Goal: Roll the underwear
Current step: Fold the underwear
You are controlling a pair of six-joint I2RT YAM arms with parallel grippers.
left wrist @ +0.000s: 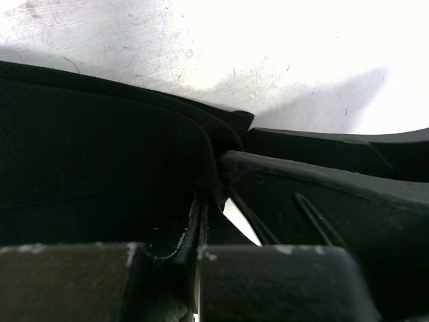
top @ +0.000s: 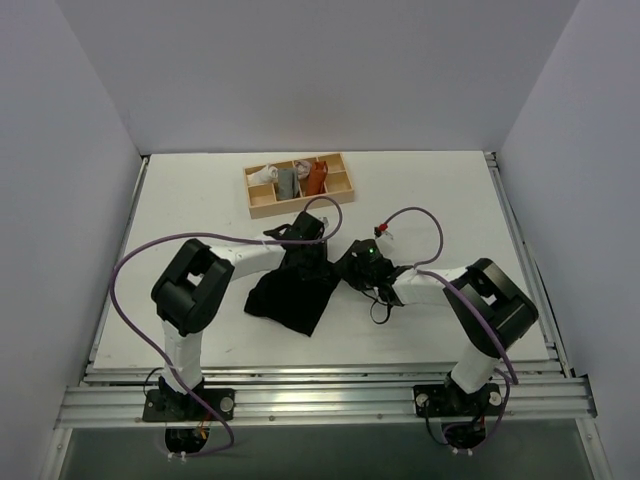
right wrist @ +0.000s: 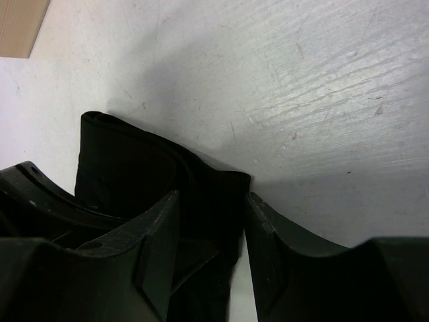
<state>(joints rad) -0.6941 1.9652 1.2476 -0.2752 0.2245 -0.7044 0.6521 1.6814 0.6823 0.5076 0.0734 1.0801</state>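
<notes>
The black underwear (top: 292, 292) lies crumpled on the white table between the two arms. My left gripper (top: 305, 233) is at its far edge. In the left wrist view the jaws (left wrist: 216, 180) are pressed together on a fold of the underwear (left wrist: 100, 154). My right gripper (top: 353, 267) is at the cloth's right edge. In the right wrist view its fingers (right wrist: 213, 201) stand apart with a corner of the underwear (right wrist: 201, 194) between them, and a sliver of table shows beside the right finger (right wrist: 268, 241).
A small wooden tray (top: 300, 208) stands just beyond the cloth, holding a white roll (top: 264, 176), a grey roll (top: 288, 182) and an orange-brown roll (top: 316, 178). Its corner shows in the right wrist view (right wrist: 20, 23). Purple cables loop over both arms. White walls enclose the table.
</notes>
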